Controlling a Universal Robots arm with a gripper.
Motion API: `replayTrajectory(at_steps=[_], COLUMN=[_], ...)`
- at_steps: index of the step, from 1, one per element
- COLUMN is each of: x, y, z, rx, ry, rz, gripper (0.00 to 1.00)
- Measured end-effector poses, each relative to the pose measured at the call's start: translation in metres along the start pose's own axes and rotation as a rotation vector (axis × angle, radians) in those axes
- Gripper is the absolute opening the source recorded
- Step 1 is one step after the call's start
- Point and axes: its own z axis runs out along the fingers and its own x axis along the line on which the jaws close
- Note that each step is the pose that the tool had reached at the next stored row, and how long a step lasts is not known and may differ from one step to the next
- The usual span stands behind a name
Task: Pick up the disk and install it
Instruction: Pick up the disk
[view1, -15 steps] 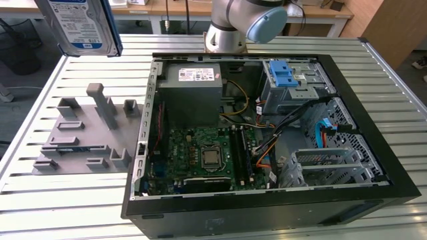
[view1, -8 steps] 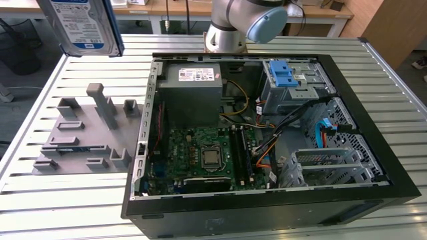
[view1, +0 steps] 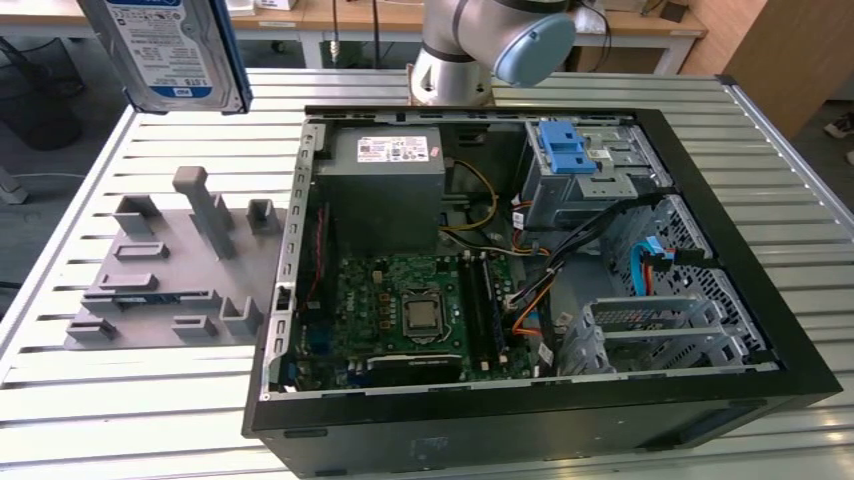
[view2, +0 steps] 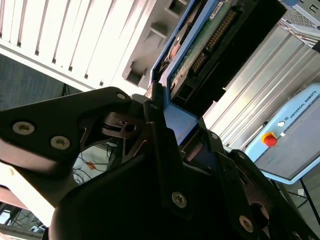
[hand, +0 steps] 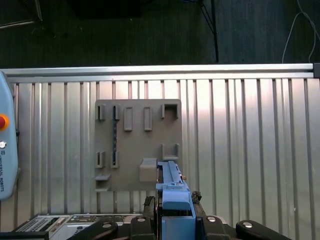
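The disk, a silver drive with a white-and-blue label and blue edge rails, hangs high above the table's far corner on the exterior view's left, well off the grey fixture plate. In the second wrist view its green circuit side and a blue rail sit between the black fingers of my gripper, which is shut on it. The first wrist view looks down past the blue rail in the gripper onto the plate.
An open black computer case lies on the slatted metal table, with a grey power supply, a motherboard and a drive cage with a blue latch. The arm's base stands behind it. A teach pendant lies on the table.
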Motion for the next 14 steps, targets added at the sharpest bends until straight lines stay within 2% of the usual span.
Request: replayTrajectory(at_steps=[14], x=[0.0009], y=[-0.0072], z=[-0.0003], rx=[0.0001], ry=[0.0], rz=[0.0], gripper=[0.36])
